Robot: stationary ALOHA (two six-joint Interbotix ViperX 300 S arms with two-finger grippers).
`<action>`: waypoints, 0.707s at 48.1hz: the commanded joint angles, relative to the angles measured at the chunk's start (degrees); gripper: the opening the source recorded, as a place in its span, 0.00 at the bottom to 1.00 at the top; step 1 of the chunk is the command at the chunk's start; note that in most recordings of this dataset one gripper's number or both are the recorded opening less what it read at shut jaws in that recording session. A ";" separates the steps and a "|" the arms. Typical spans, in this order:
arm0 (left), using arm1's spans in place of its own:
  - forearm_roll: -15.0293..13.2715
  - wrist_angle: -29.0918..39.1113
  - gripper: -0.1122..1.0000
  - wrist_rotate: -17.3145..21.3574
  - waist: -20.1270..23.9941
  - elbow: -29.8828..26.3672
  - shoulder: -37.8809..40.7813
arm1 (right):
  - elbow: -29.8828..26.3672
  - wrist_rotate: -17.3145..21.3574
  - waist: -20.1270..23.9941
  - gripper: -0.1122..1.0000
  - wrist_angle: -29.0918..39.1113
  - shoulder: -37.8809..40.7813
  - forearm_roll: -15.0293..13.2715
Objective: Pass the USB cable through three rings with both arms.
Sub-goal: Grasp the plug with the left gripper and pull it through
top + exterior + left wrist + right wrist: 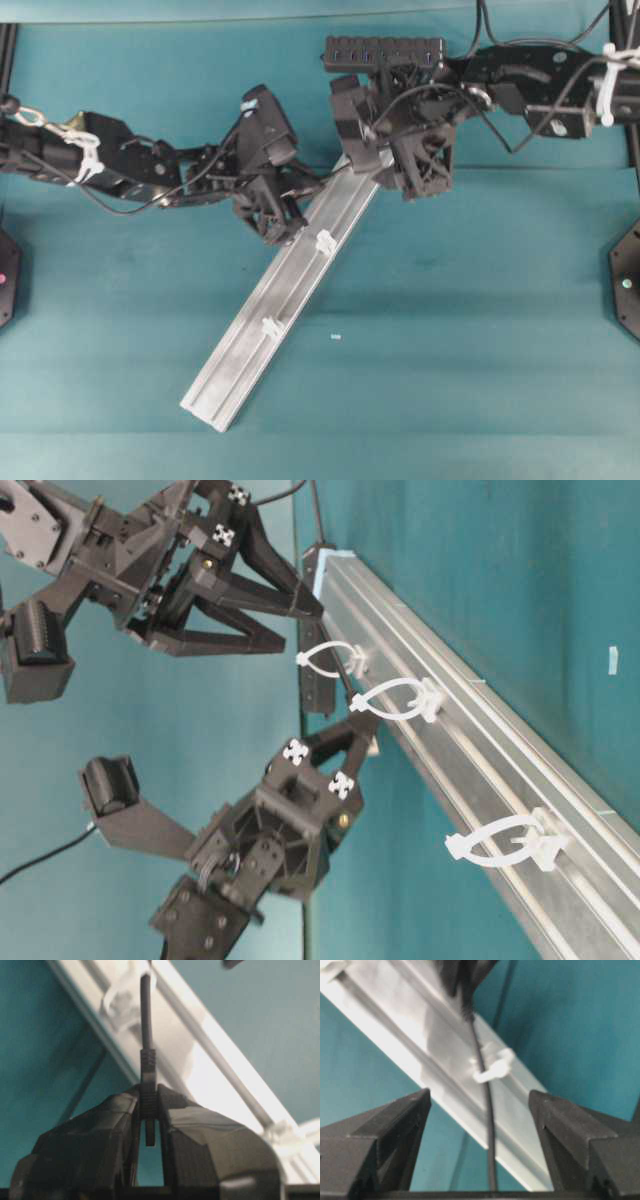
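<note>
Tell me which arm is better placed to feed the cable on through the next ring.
Left, probably. The left gripper is shut on the USB cable at its plug, past the first ring. The right gripper stands open, holding nothing.

On my monitors the worktop (480, 330) is showing an even teal green, with one tiny pale fleck (336, 337) on it. The rail (250, 345) is reading as brushed silver, brightening to near white where light is catching it. I am seeing the three rings (395, 698) as milky white and translucent. The USB cable (146, 1015) is appearing dark grey, and its plug (148, 1085) nearly black. The hub (384, 52) is looking black with blue sockets. Both arms are showing matt black; the left hand (148, 1125) and right hand (480, 1125) are likewise black, with white cable ties (88, 155) and small white cross-patterned markers (297, 751).
</note>
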 commanded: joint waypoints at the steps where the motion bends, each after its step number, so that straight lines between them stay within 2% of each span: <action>1: 0.09 -0.18 0.19 -1.05 -0.44 0.70 -5.71 | -0.35 0.53 1.49 0.86 -1.58 -0.35 -0.18; 12: 0.09 -0.18 0.19 -4.31 -0.88 2.72 -11.25 | -0.35 0.53 3.60 0.86 -7.73 0.00 -0.53; 24: 0.09 -0.18 0.19 -4.66 -1.93 3.34 -13.01 | -0.62 0.18 4.04 0.86 -10.90 1.49 -0.62; 34: 0.09 -0.18 0.19 -4.66 -2.29 2.64 -12.74 | -1.14 0.09 4.57 0.85 -11.25 4.48 -2.02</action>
